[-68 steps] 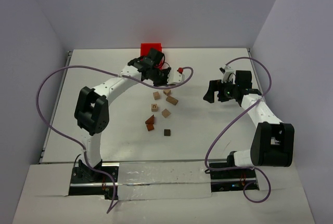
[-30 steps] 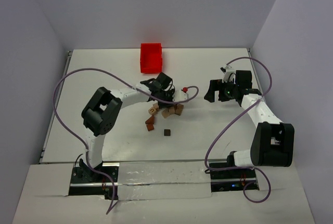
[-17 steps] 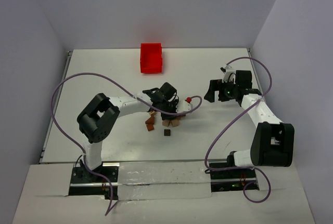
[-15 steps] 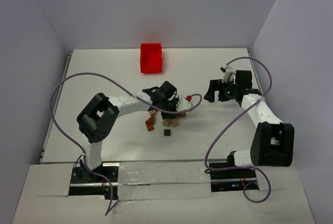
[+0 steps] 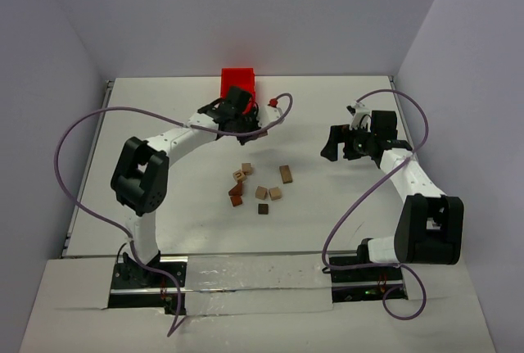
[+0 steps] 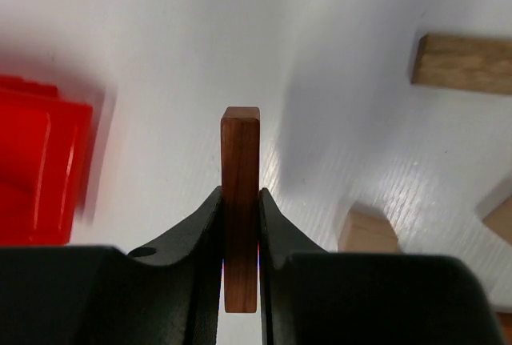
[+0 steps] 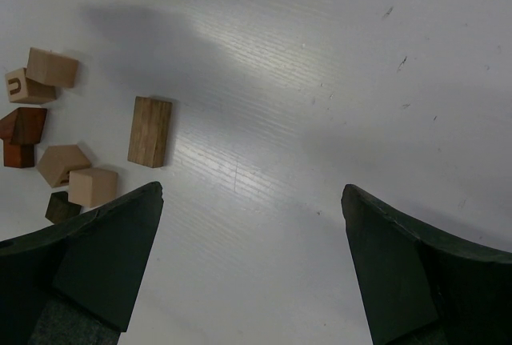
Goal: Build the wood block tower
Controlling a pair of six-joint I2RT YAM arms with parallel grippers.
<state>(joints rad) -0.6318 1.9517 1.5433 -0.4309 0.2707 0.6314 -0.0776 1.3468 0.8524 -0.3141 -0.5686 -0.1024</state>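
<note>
No stacked tower shows. Several small wooden blocks (image 5: 261, 192) lie loose and scattered on the white table (image 5: 164, 214): tan cubes, reddish-brown pieces, a dark brown cube (image 5: 263, 208) and a flat tan rectangle (image 5: 286, 174). My left gripper (image 5: 252, 126) is raised near the red bin, behind the blocks. In the left wrist view it (image 6: 240, 201) is shut on a thin reddish-brown flat block (image 6: 241, 145), held on edge. My right gripper (image 5: 330, 147) is open and empty, to the right of the blocks. Its wrist view (image 7: 252, 201) shows the rectangle (image 7: 150, 131) and cubes (image 7: 93, 186) at the left.
A red plastic bin (image 5: 238, 81) stands at the back of the table, just behind the left gripper; it also shows in the left wrist view (image 6: 40, 169). Purple cables loop over the table beside both arms. Grey walls close in three sides.
My left gripper was low over the block pile and has lifted back toward the red bin with the reddish-brown flat block. Some of the loose blocks now lie nearer the front. The right arm has not moved.
</note>
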